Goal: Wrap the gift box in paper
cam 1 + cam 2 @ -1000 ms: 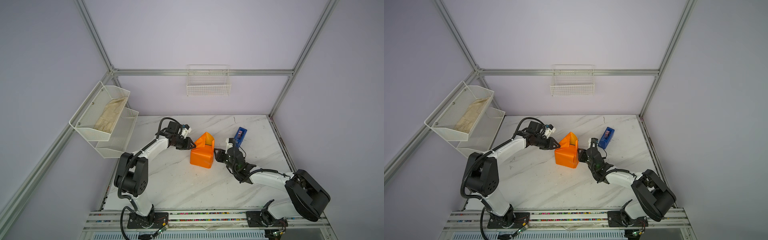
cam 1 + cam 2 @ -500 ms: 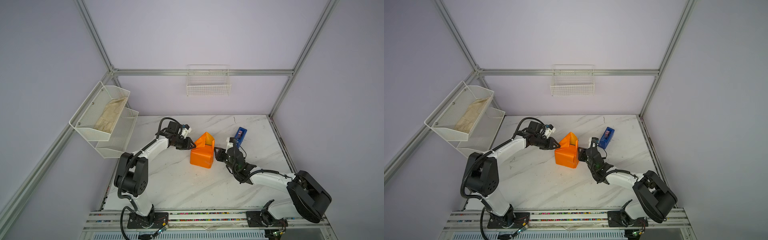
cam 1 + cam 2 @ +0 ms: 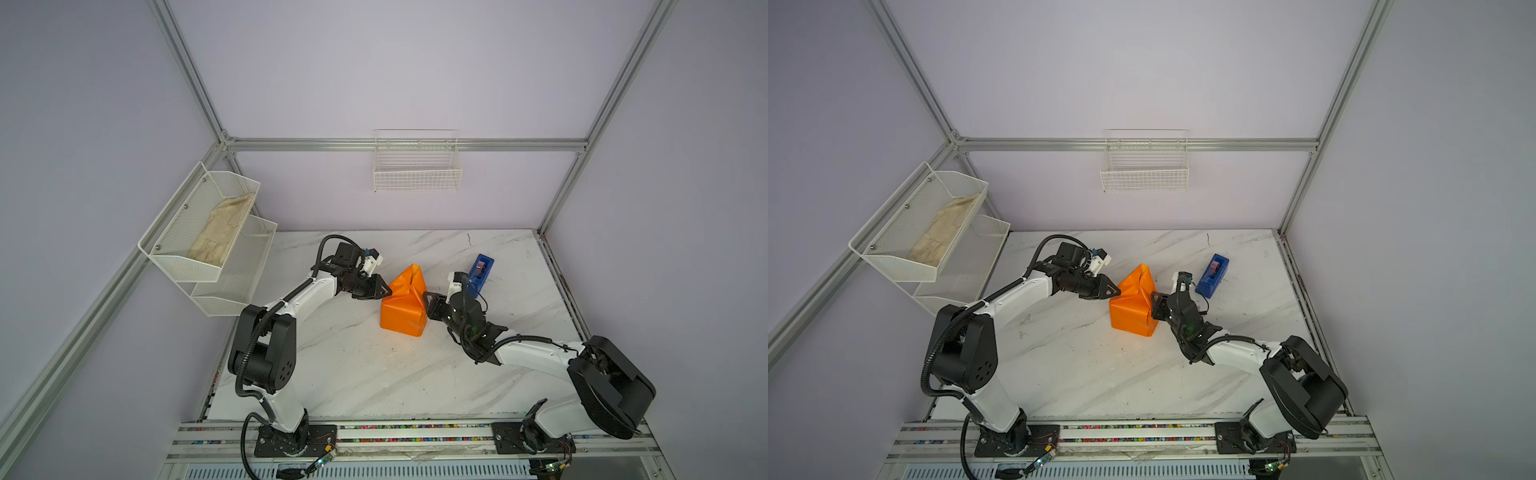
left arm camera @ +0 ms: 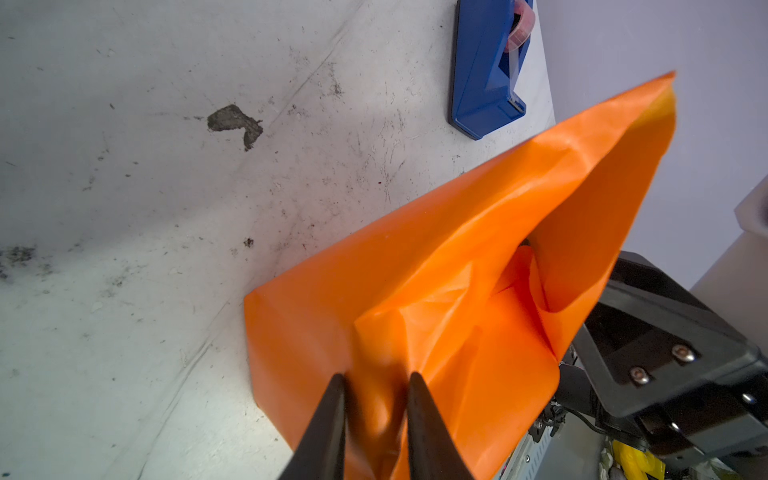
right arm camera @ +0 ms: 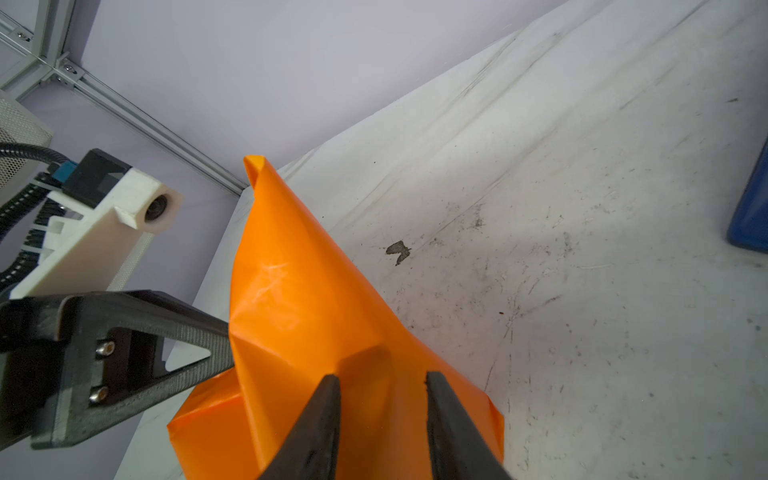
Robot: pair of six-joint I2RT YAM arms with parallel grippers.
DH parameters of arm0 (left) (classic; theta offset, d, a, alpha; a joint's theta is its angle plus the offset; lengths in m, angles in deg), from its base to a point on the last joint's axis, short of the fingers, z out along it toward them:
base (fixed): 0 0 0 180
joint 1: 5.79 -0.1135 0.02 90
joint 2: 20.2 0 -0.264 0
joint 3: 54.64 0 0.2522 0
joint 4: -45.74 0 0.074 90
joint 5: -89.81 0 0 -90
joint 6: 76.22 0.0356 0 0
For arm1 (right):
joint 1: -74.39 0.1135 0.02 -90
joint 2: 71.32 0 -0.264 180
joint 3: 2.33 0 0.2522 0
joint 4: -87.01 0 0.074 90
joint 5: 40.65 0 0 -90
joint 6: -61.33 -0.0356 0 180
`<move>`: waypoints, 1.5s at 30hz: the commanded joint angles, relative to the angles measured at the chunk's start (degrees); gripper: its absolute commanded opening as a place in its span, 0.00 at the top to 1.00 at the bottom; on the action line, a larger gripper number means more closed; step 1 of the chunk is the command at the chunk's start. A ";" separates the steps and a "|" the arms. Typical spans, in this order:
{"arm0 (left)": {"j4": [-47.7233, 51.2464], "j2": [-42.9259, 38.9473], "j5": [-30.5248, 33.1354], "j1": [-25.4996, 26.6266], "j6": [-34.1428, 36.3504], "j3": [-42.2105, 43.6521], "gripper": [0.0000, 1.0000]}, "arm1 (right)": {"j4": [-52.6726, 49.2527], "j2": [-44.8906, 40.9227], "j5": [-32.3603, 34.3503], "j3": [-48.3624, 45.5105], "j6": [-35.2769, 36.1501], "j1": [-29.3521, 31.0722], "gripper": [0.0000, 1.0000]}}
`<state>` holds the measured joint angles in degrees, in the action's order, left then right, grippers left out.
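We stretch both arms low over the marble table (image 3: pixel 353 374), meeting at the parcel of orange paper (image 3: pixel 403 309), which stands mid-table with its far end peaked up. Our left gripper (image 3: pixel 386 291) pinches a fold on its left side. Our right gripper (image 3: pixel 426 296) straddles a ridge on its right, and we cannot tell whether it clamps. A blue tape dispenser (image 3: pixel 480 272) sits near the parcel, to its far right.

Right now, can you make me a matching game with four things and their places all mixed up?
Things:
1. orange folded paper parcel
2. blue plastic tape dispenser
3. white wire basket
4. beige crumpled cloth

Places:
A. hanging on the back wall
B. in the top tier of the white mesh shelf
C. between the left gripper and the right gripper
D. untouched on the white marble table

Pairs: 1-C, 2-D, 3-A, 4-B
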<state>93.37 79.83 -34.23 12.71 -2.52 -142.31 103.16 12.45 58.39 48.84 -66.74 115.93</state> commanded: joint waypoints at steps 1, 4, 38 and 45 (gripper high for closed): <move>11.99 5.16 10.53 1.63 2.13 3.99 0.77 | -3.25 0.85 -0.24 2.15 0.66 0.38 0.62; 12.31 5.16 10.75 1.65 2.32 3.95 0.77 | -6.21 1.51 -1.47 3.64 2.16 0.39 0.61; 16.76 5.87 19.54 4.44 6.01 5.03 0.76 | -24.94 11.05 -14.20 16.65 17.63 0.03 0.46; 16.77 4.22 19.28 4.53 5.38 4.14 0.75 | -31.30 13.18 -11.32 20.34 19.16 0.16 0.30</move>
<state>95.75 78.71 -24.46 15.77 -0.02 -143.22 81.00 23.44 50.41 69.39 -49.78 114.47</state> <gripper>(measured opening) 0.248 0.693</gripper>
